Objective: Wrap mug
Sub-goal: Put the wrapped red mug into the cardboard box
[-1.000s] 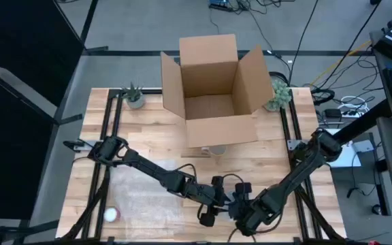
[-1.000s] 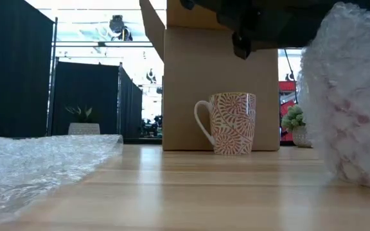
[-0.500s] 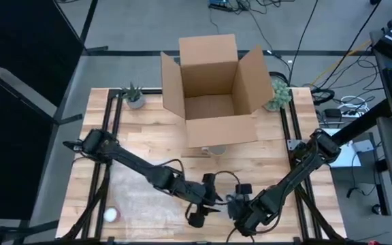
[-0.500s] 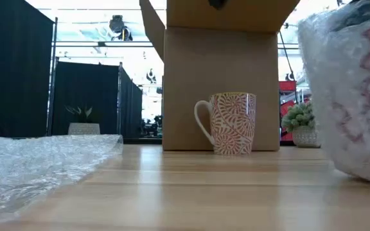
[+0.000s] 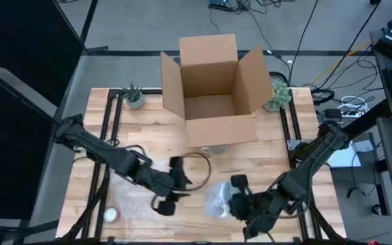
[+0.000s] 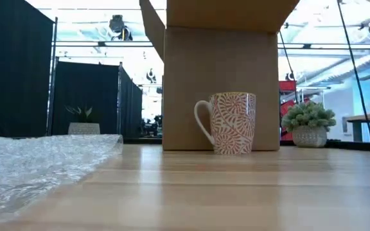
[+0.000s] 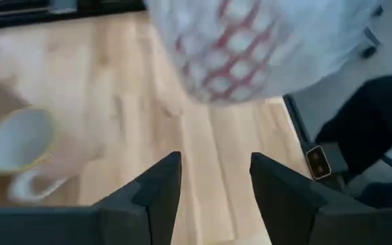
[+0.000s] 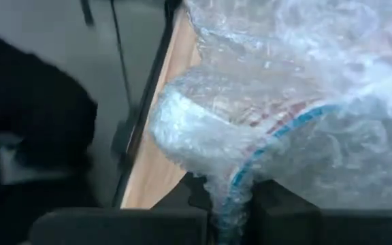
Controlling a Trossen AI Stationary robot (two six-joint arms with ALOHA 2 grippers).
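Observation:
A mug wrapped in bubble wrap is held by my right gripper, which is shut on it near the table's near edge; red pattern shows through the wrap. My left gripper stands open to its left, apart from it, with nothing between its fingers. A bare patterned mug stands upright on its base in front of the cardboard box. The wrapped mug is out of the low view. My right gripper pinches the wrapped mug between its two fingers at a curved, blue-edged part under the wrap, with several layers of wrap in the grip. The fingers come from the table's right side. Whether the bundle touches the table, I cannot tell.
A loose sheet of bubble wrap lies on the table's left near part, with a small white round thing by it. Potted plants stand at the far corners beside the open box.
My left gripper has drawn back toward the table's left edge, away from the wrapped mug. The wrapped mug, with my right gripper on it, has gone up and out of the low view.

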